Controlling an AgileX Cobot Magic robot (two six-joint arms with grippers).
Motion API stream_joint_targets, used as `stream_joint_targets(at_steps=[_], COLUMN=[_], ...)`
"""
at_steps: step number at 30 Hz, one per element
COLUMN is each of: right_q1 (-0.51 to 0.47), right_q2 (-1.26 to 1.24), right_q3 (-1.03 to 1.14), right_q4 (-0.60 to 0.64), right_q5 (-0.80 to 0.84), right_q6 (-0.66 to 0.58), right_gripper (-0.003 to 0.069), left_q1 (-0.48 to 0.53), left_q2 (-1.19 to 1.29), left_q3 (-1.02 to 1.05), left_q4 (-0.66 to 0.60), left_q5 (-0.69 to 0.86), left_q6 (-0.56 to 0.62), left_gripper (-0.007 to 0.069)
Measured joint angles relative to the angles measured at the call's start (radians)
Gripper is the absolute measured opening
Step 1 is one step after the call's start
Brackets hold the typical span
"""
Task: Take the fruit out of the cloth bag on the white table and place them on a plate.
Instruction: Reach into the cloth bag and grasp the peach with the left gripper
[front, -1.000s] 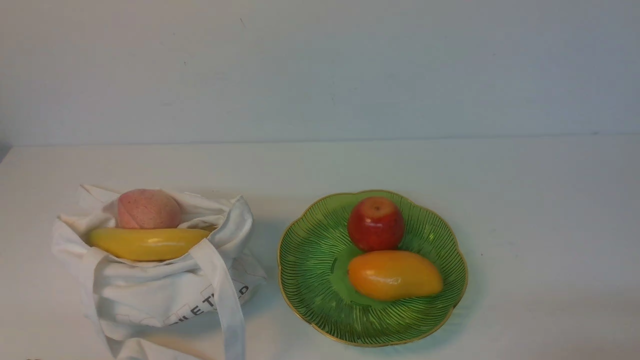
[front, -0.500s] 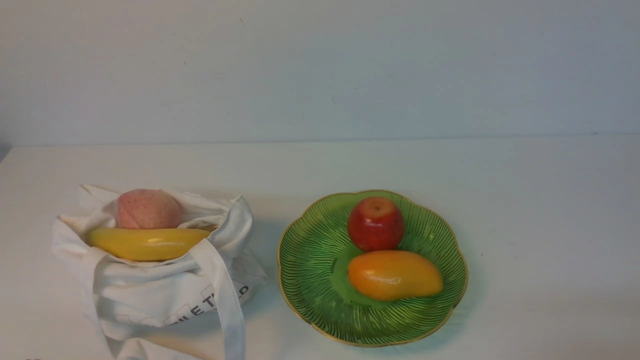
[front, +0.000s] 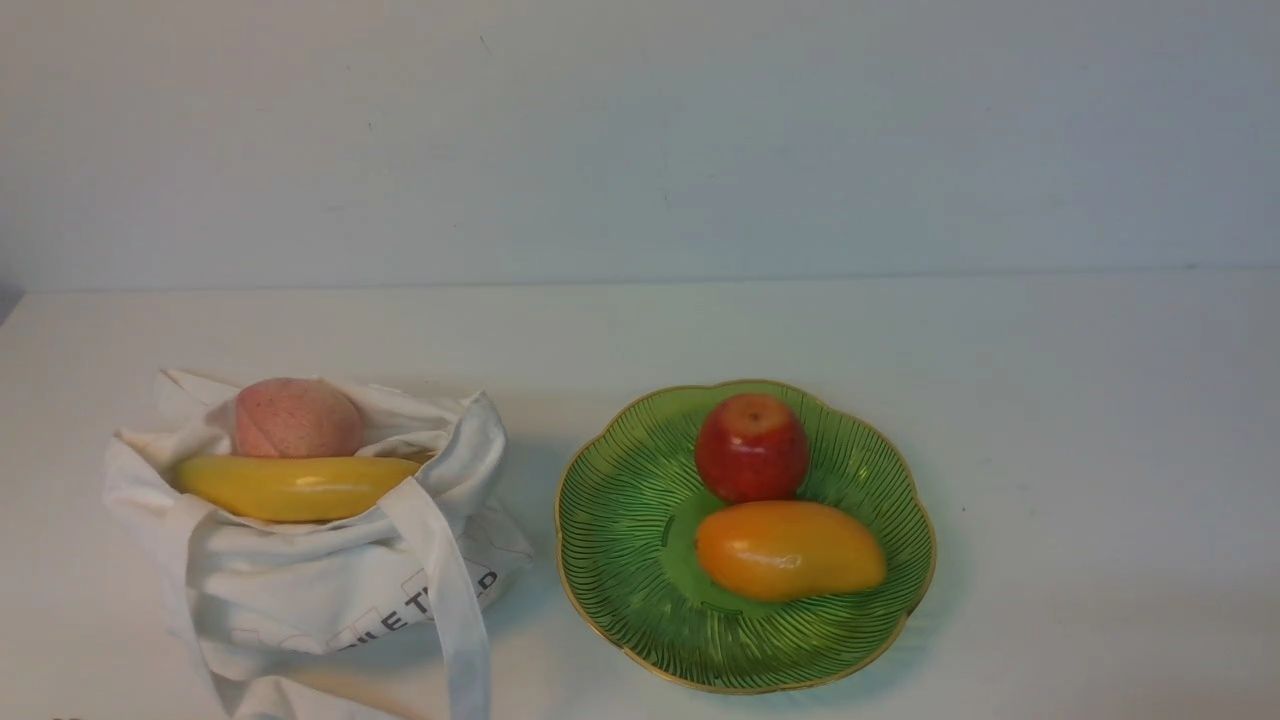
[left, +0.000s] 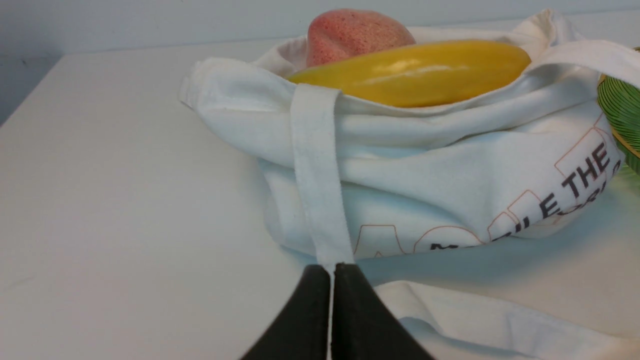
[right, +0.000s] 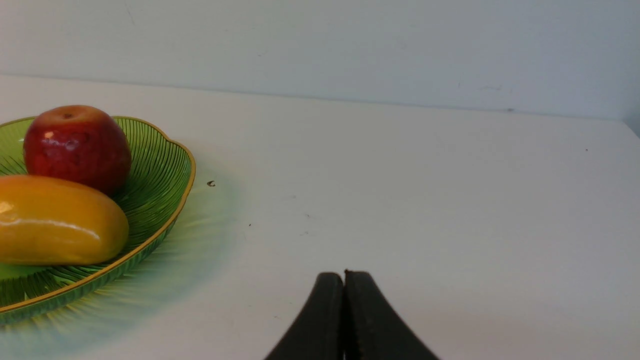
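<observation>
The off-white cloth bag slumps open on the white table at the front left. The pink peach and the yellow banana lie in its mouth, the banana in front. The green plate stands to the bag's right. In the left wrist view my left gripper is shut just in front of the bag, its tips where a strap comes down. My right gripper is shut and empty over bare table beside the plate. Neither gripper appears in the front view.
A red apple and an orange-yellow mango lie on the plate. A second bag strap trails toward the table's front edge. A pale wall rises behind the table.
</observation>
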Motion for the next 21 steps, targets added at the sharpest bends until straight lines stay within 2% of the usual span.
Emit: stream_joint_targets(at_steps=[17, 21], right_q1=[0.000, 0.000], right_q2=[0.000, 0.000], right_q3=[0.000, 0.000], right_q4=[0.000, 0.000], right_q5=[0.000, 0.000], right_q6=[0.000, 0.000], right_gripper=[-0.0013, -0.0013], left_q1=[0.000, 0.000], left_q2=[0.000, 0.000], left_q3=[0.000, 0.003], left_q4=[0.013, -0.135], left_q5=[-0.008, -0.117], left_q6=[-0.004, -0.102], left_gripper=[-0.0008, -0.0008])
